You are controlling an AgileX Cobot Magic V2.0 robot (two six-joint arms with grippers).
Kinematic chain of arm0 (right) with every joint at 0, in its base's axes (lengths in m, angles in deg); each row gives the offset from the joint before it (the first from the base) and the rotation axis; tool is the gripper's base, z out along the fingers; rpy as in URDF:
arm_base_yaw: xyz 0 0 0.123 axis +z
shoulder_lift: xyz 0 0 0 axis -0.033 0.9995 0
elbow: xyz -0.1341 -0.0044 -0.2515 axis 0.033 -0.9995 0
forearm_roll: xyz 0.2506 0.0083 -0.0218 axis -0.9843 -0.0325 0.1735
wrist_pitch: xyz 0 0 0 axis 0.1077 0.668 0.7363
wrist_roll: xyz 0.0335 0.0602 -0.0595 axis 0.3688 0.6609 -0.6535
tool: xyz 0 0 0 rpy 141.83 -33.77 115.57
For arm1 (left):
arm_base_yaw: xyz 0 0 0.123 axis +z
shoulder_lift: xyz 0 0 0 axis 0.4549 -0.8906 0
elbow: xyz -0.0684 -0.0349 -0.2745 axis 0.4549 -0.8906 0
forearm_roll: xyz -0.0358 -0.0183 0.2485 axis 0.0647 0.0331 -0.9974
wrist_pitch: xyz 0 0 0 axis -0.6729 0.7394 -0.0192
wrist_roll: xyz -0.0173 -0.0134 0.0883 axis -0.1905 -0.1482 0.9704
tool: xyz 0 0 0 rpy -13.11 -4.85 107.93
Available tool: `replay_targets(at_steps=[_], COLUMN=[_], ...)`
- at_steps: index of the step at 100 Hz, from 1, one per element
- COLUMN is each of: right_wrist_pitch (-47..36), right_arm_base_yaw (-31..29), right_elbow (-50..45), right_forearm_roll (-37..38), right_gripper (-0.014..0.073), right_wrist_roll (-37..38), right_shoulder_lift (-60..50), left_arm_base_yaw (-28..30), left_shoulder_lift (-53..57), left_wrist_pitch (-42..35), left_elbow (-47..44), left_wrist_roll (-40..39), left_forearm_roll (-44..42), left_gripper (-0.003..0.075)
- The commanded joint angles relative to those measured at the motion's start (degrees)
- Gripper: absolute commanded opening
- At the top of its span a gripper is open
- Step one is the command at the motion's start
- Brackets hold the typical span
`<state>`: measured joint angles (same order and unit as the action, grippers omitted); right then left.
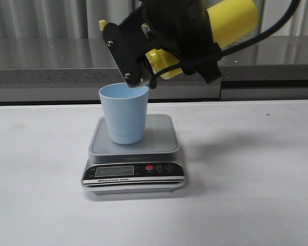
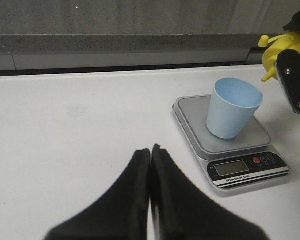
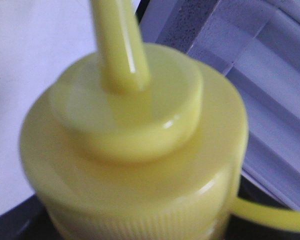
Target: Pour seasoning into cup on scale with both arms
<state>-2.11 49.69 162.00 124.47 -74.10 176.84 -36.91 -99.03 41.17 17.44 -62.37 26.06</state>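
The light blue cup point(image 1: 124, 115) point(image 2: 232, 110) stands upright on the grey platform of the scale point(image 1: 159, 139) point(image 2: 242, 168). My right gripper point(image 1: 149, 72) is shut on the yellow seasoning bottle point(image 1: 231, 20) point(image 3: 135, 150), which it holds tipped down to the left above the cup's rim. One black finger point(image 1: 124, 54) point(image 2: 295, 80) hides the nozzle in the front view, and no pouring stream shows. The cap strap point(image 3: 270, 215) hangs free. High over the table to the left of the scale, my left gripper point(image 2: 150, 150) is shut on nothing; the front view does not show it.
A grey stone ledge point(image 1: 41, 72) runs along the back of the white table point(image 1: 256, 195). A black cable point(image 1: 269, 28) loops from the right arm at the upper right. The scale's display and red button point(image 1: 149, 167) face the front edge.
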Motion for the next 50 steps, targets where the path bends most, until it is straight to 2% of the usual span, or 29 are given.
replay_targets(at_steps=[1,17,31,50], right_wrist_pitch=[1.11,1.53,0.33,-6.89], right_arm_base_yaw=[0.09,0.09,0.09,-0.98], right_elbow=[1.94,1.94,1.94,1.94], right_forearm_roll=[4.31,3.1,1.67,-7.41], right_gripper=[-0.006,-0.006,-0.006,-0.006], right_wrist_roll=[1.72,17.51,25.19,33.59], right_shoulder_lift=[-2.91,-3.49,-5.35,-10.85], left_arm_base_yaw=[0.08,0.08,0.08,0.08], left_shoulder_lift=[-0.51,-0.51,-0.51,-0.51], left_wrist_pitch=[-4.44,-4.44,-4.44,-4.44], left_elbow=[1.4,1.4,1.4,1.4], left_wrist_roll=[-0.44,-0.44,-0.44,-0.44], left_forearm_roll=[0.54,0.54,0.54,0.54], left_gripper=[-0.002,-0.002,-0.002,-0.002])
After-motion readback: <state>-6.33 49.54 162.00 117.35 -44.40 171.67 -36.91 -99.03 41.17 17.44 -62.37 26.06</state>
